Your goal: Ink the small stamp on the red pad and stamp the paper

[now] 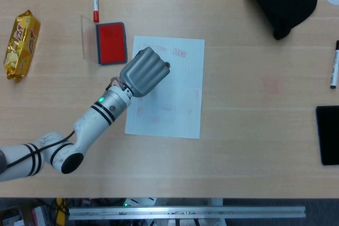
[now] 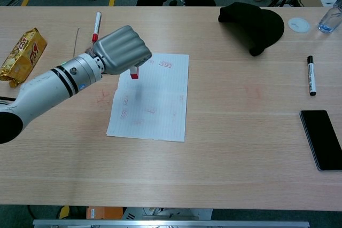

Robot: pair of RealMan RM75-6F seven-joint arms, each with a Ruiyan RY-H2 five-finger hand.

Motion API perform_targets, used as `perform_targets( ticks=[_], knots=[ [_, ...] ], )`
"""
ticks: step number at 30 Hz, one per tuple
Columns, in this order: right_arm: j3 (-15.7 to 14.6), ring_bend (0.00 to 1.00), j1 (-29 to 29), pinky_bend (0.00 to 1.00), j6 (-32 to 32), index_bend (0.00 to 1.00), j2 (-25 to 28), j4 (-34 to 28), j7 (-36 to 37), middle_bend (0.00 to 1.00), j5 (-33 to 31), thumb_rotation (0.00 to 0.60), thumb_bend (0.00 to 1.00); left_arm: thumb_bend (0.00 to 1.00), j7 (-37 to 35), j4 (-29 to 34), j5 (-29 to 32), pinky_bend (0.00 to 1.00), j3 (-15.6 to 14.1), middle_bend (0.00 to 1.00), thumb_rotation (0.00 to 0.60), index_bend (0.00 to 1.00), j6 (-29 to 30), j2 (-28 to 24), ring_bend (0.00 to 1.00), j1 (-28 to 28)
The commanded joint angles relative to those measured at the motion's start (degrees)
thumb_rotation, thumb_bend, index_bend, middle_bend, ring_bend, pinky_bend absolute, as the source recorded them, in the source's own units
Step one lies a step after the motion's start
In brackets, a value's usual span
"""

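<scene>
- The left hand (image 1: 145, 71) hangs over the upper left part of the paper (image 1: 180, 104), fingers curled tight around the small stamp (image 2: 134, 72), whose red tip pokes out below the fist in the chest view.
- The red pad (image 1: 111, 43) lies open just beside the paper's top-left corner, toward the tabletop's far left.
- The right hand is out of sight.
</scene>
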State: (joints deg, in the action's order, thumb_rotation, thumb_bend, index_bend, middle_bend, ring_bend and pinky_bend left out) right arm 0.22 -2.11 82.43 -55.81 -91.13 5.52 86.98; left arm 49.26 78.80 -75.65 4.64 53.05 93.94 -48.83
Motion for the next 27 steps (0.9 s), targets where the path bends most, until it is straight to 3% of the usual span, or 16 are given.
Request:
perform_targets(
  ticks=[1, 15, 27],
  knots=[
    [0.00, 0.34, 0.06, 0.48, 0.00, 0.30, -0.03, 0.11, 0.08, 0.38, -0.08, 0.600, 0.05, 0.30, 0.67, -1.55, 0.53, 1.00, -0.37, 1.00, 0.600, 0.65, 0.20, 1.65, 1.00, -0.09],
    [0.08, 0.34, -0.03, 0.48, -0.63, 0.30, 0.04, -0.28, -0.79, 0.38, -0.63, 0.600, 0.05, 0.30, -0.39, -12.41, 2.64, 1.00, -1.29, 1.00, 0.600, 0.65, -0.64, 8.11, 1.00, 0.43],
    [0.17, 0.34, -0.17, 0.48, -0.99, 0.30, 0.22, -1.02, -1.75, 0.38, -0.92, 0.600, 0.05, 0.30, -2.23, -15.82, 1.85, 1.00, -2.05, 1.00, 0.600, 0.65, -0.87, 10.35, 1.00, 0.81]
  ],
)
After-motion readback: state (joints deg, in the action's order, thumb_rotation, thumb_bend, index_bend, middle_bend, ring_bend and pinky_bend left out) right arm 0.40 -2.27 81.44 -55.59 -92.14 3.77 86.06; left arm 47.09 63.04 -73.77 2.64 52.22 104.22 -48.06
